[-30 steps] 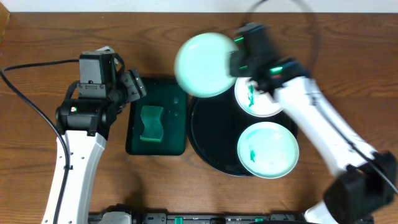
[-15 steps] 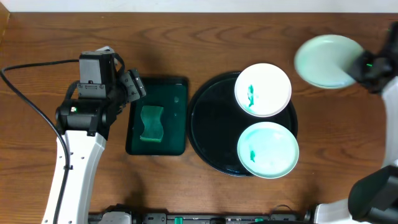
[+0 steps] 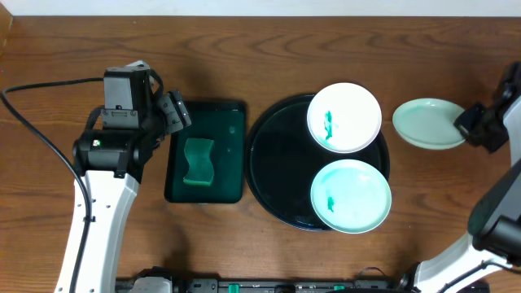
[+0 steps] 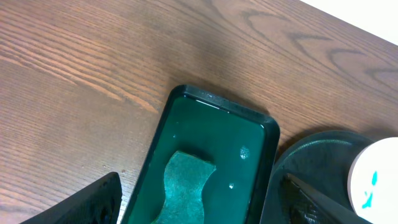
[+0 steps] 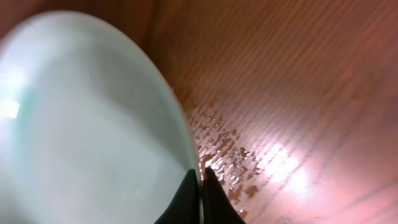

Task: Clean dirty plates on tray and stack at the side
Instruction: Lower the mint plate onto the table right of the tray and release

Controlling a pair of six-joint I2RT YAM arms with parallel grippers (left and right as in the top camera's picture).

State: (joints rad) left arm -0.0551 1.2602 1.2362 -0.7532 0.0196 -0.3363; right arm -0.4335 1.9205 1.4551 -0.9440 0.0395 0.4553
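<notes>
- The right tool (image 3: 470, 124) is pinching tight on the rim of a pale mint plate (image 3: 429, 124), out on the bench (image 3: 244, 49) side to the right of the black tray (image 3: 273, 175); its face is looking clean from here
- From the wrist view the plate is sitting very low over the wood, though I am not managing to tell whether it is touching down; droplets (image 5: 224, 155) are glistening on the bench just beside its edge
- The left tool (image 3: 175, 114) is hanging wide open and empty near the top end of the green tray (image 3: 228, 122), where the wavy sponge (image 3: 198, 161) is lying
- Two plates are waiting on the black tray, the white plate (image 3: 344, 118) at its top right edge and the second mint plate (image 3: 351, 196) below it, both showing green smears
- My read: these are handling as stiff, light, glossy pieces, likely slippery when wet and chippable if dropped, so the raised rim is looking like the place to pinch, with a gentle set-down
</notes>
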